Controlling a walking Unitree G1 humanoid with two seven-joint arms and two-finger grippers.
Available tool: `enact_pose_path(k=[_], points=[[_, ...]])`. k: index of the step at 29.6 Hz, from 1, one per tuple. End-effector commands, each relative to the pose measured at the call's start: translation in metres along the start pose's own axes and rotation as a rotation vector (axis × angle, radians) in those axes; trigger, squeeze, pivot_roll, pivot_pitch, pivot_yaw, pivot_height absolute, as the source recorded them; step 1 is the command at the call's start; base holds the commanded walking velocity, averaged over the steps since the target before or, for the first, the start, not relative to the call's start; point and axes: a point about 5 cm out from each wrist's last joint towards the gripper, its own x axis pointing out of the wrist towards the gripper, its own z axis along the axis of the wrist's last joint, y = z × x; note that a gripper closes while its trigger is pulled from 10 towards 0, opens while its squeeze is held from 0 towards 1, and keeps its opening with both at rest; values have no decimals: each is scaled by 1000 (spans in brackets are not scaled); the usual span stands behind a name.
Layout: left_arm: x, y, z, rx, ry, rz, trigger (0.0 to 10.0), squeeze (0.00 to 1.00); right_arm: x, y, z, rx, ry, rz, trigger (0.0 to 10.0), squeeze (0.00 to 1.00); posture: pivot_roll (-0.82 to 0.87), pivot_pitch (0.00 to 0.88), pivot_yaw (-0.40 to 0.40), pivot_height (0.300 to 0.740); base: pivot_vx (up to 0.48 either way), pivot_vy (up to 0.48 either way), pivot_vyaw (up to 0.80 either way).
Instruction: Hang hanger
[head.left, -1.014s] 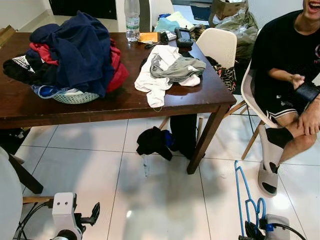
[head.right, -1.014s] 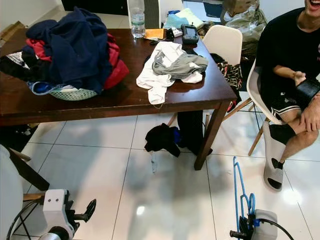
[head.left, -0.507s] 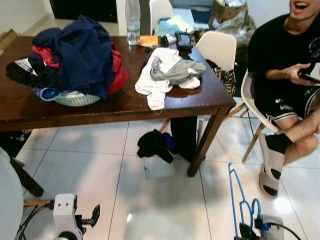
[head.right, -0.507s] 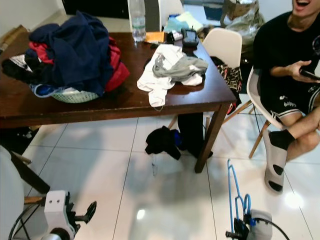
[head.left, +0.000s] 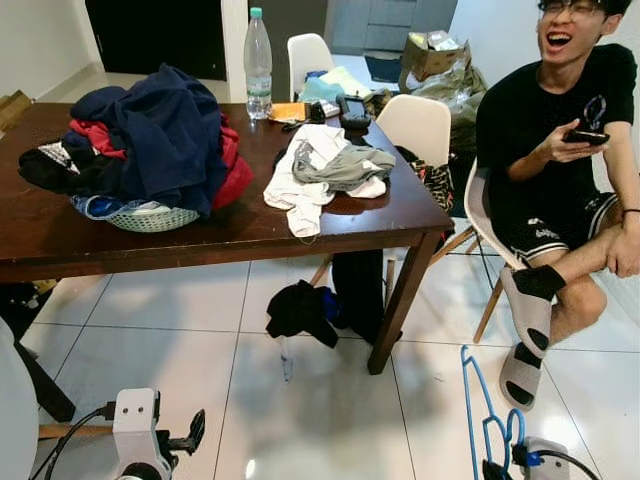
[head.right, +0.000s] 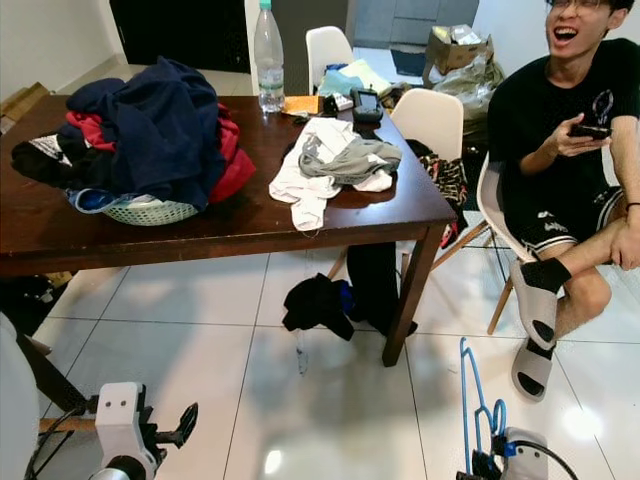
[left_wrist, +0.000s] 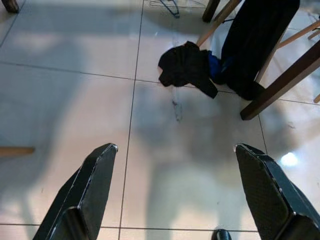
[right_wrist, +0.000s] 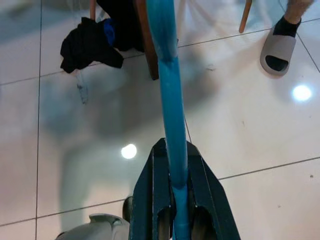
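Scene before the robot. The right tool (right_wrist: 172, 200) was clamped on the blue hanger (head.right: 474, 405), its two black fingers (right_wrist: 205, 192) pressed against the hanger's bar from either side; in the head views the hanger stood upright above the white tiled floor (head.left: 320, 420), low at the robot's right. The left tool (left_wrist: 175, 190) hung low at the robot's left with its fingers spread wide apart, holding nothing, above the bare tiles.

A dark wooden table (head.left: 60, 225) stood ahead. On it lay a pale woven laundry basket (head.left: 150, 218) heaped with clothes, chiefly a navy garment (head.left: 165, 125) over red and black pieces; beside the basket lay a loose pile of white and grey clothing (head.left: 325, 170). A clear plastic bottle (head.left: 258, 50) stood upright at the table's far edge, near several small dark items.

Beneath the table, a crumpled black cloth (head.left: 300, 308) lay on the floor just beside a dark bag (head.left: 358, 290) near the table leg. A person (head.left: 555, 150) in a black shirt, shorts and grey slides sat on a white chair (head.left: 480, 205) at the table's right, holding a phone (head.left: 584, 136); a second white chair (head.left: 420, 118) stood at the table's far corner.
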Motion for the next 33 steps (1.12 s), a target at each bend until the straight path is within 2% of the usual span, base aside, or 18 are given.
enact_pose_path(k=[1, 12, 24, 28, 29, 30, 32, 33], points=[[-1, -4, -6, 5, 21, -7, 10000, 0, -1, -5, -1, 4, -2, -25, 10000, 0, 38, 13, -71, 740, 0, 0, 0], [-5, -8, -14, -4, 31, 4, 10000, 0, -4, -13, -8, 25, 26, -28, 10000, 0, 55, 10, -84, 740, 0, 0, 0], [-18, -11, -19, -2, 6, -8, 10000, 0, -14, -20, -13, 29, 18, -20, 10000, 0, 46, 51, -64, 740, 0, 0, 0], [-20, -16, -21, -1, 3, -15, 10000, 0, -17, -26, -13, 30, 16, -20, 10000, 0, 30, 54, -41, 740, 0, 0, 0], [-22, -21, -24, 0, 7, -27, 10000, 0, -19, -31, -13, 35, 16, -30, 10000, 0, 42, 28, -30, 740, 0, 0, 0], [-23, -26, -26, -7, 11, -36, 10000, 0, -20, -36, -12, 38, 16, -38, 10000, 0, 38, 64, -18, 740, 0, 0, 0], [-24, -30, -28, -10, 16, -43, 10000, 0, -22, -39, -12, 43, 17, -50, 10000, 0, 38, 67, -10, 740, 0, 0, 0], [-25, -32, -31, -10, 23, -47, 10000, 0, -24, -43, -14, 46, 21, -60, 10000, 0, 42, 34, -2, 740, 0, 0, 0]])
